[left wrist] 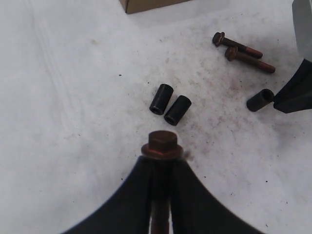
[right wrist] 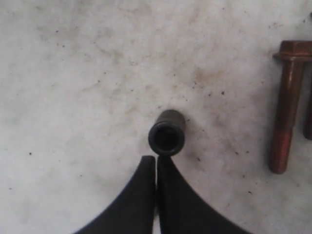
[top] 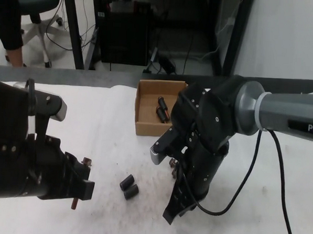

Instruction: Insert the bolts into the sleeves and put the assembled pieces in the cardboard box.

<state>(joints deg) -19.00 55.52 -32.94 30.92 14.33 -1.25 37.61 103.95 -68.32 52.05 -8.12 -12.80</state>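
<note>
- You cannot tell whether the two dark pieces (top: 161, 109) in the cardboard box (top: 145, 128) are bolts seated in sleeves.
- A second loose bolt is cut off at the edge of your right wrist view, beside a whole loose bolt (right wrist: 287, 102).
- Your left gripper (left wrist: 162, 163) sits at 8 o'clock on the bench (top: 109, 125). Its jaws pinch a bolt (left wrist: 162, 145) by the shank, head outward, with the shank's far end showing below the jaws.
- A pair of sleeves (left wrist: 161, 99) lies side by side at about 6 o'clock from the box.
- Your right gripper (right wrist: 156, 161) points down at 4 o'clock, jaws pressed together on nothing. A third sleeve (right wrist: 167, 134) lies just past the tips.
</note>
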